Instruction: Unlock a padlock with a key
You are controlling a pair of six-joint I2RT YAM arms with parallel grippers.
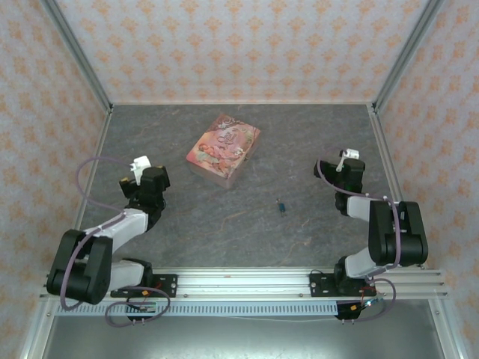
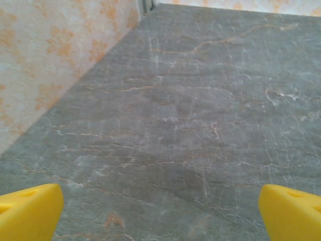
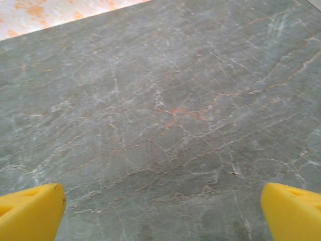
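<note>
Scene: a grey marbled table (image 1: 314,134) is seen from above, closed in by walls papered in an orange pattern.
Padlock: a tiny dark blue-green padlock (image 1: 282,206) lies flat on the bare table between the two arms, nearer the right one.
Key: no separate key can be made out at this size; whether one lies against the lock cannot be told.
Pink tin: an illustrated pink tin (image 1: 223,147) is set further back and to the left, well apart from the padlock.
Reason for the layout: the padlock is judged to be left in open space so that either arm can come at it from above without meeting the tin.
Left gripper: the left gripper (image 2: 160,216) is spread to its full width and nothing is held; its yellow fingertips (image 2: 30,211) sit at the bottom corners of the wrist view, with bare table between them.
Right gripper: the right gripper (image 3: 160,213) is likewise spread wide and empty, with one yellow fingertip (image 3: 293,211) at each bottom corner.
Reason for the open jaws: no grasp is judged to be begun; both are readied for an approach.
Arm pose: both arms are folded back over their bases, wrists low and aimed towards the far wall, well apart from the padlock.
</note>
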